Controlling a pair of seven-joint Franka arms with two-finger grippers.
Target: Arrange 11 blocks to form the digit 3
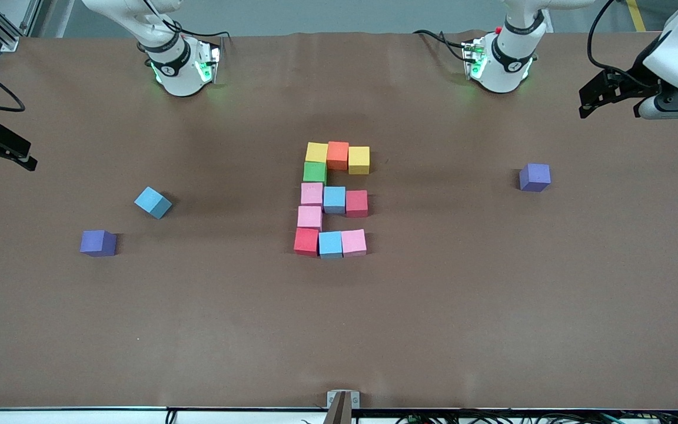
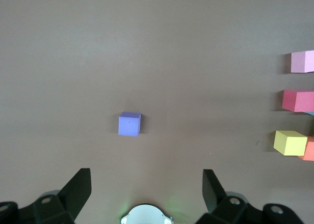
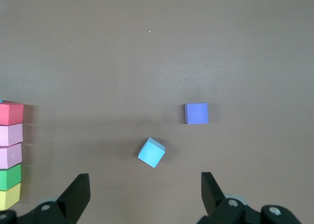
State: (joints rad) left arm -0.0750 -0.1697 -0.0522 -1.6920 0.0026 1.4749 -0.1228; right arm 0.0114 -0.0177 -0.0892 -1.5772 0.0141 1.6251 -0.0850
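Already the digit 3 [image 1: 332, 199] held eleven blocks; you saw the left hand [image 2: 147, 187] and right hand [image 3: 145, 187] open, parked at their own desk [image 1: 339, 330] ends.

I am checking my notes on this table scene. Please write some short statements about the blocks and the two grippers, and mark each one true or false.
1. Both grippers hold a block. False: the left gripper and the right gripper are open and empty, each at its own end of the table.
2. The figure's row farthest from the front camera reads yellow, orange, yellow. True: orange block.
3. A green block touches that row. True.
4. The loose light blue block belongs to the figure. False: it lies apart, toward the right arm's end.
5. Three purple cubes are visible. False: two, and.
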